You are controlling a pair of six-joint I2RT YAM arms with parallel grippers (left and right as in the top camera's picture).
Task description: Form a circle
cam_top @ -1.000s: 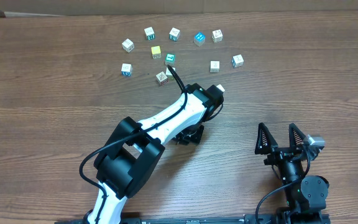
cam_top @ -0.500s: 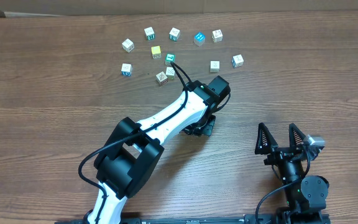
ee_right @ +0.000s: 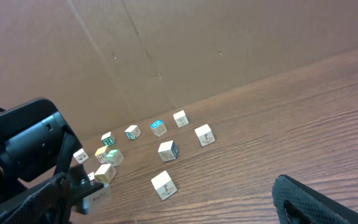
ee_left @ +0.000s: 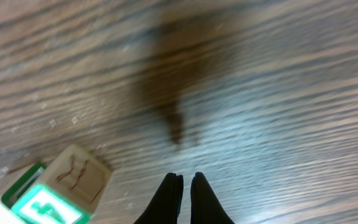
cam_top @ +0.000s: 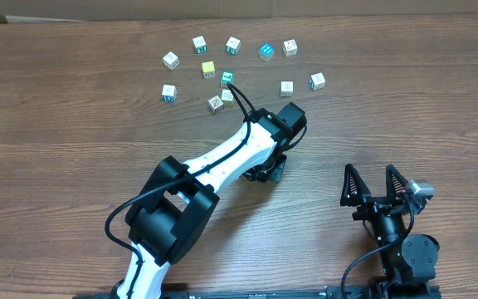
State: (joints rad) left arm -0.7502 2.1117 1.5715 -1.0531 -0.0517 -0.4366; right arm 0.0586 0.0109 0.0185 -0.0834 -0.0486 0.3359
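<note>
Several small picture blocks lie in a loose cluster at the far middle of the table, among them a blue one (cam_top: 265, 51), a yellow one (cam_top: 208, 69) and a green one (cam_top: 227, 79). My left gripper (ee_left: 186, 182) is shut with nothing between its fingers, low over bare wood. A tan block with a green face (ee_left: 61, 190) lies just to its left, apart from the fingers. Overhead, the left gripper (cam_top: 270, 173) sits under the white arm, which hides that block. The right gripper (cam_top: 370, 173) stands open near the front right, holding nothing.
Two blocks (cam_top: 286, 88) (cam_top: 317, 80) lie at the right of the cluster, and one (cam_top: 168, 92) at its left. The left arm (cam_top: 222, 158) stretches diagonally across the middle. A brown cardboard wall (ee_right: 229, 43) stands behind the table's far edge.
The left wrist has swung to the right and the gripper under it has shifted right with it. In the last half second it has moved slightly. The right arm has not moved.
</note>
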